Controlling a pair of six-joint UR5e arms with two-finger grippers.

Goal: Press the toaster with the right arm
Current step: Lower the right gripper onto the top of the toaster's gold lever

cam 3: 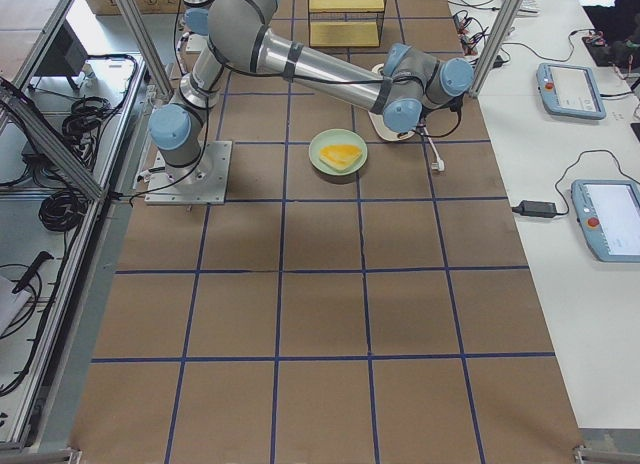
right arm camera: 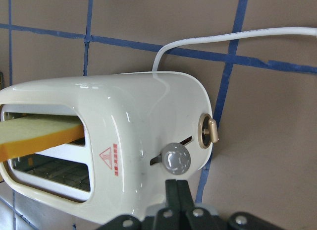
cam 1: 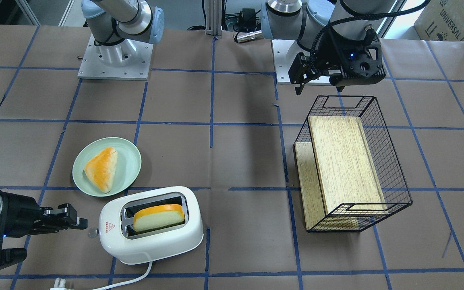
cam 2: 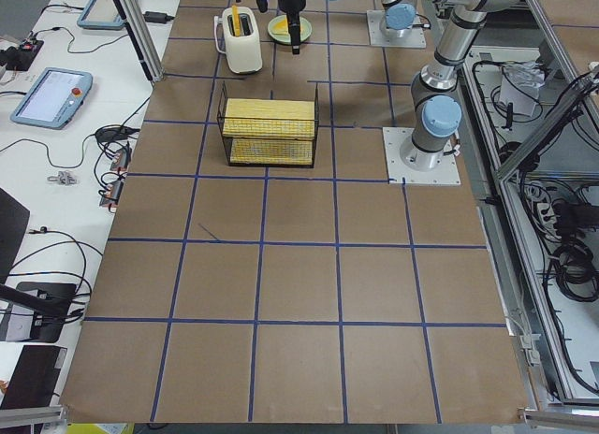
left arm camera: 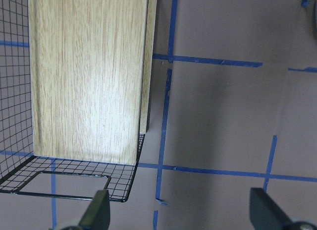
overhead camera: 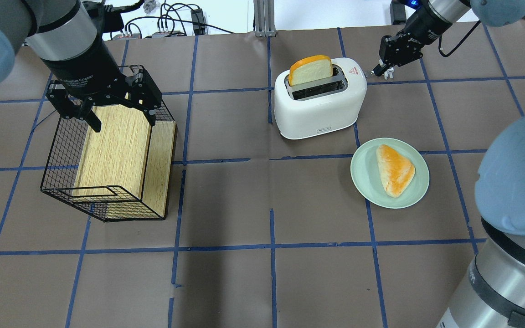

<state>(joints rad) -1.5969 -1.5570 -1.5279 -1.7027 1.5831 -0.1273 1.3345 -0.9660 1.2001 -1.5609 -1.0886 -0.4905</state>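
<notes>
Toaster (overhead camera: 319,102) is sitting at one o'clock on the table in the overhead view, bread slice (overhead camera: 310,69) standing tall in its slot, grey lever knob (right arm camera: 176,159) apparently not yet pressed. Right gripper (right arm camera: 177,186), fingers clenched together, is hovering just short of that knob, nothing blocking it. A bun (overhead camera: 395,169) on a green plate (overhead camera: 362,177) is lying at the toaster's four o'clock; the left gripper (overhead camera: 122,120), spread wide, is hanging over a wire basket (overhead camera: 57,155) at nine.

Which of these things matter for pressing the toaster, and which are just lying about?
In the job: toaster, lever knob, bread slice in its slot, right gripper.
Lying about: green plate, bread wedge on it, wire basket, wooden board, left gripper.
</notes>
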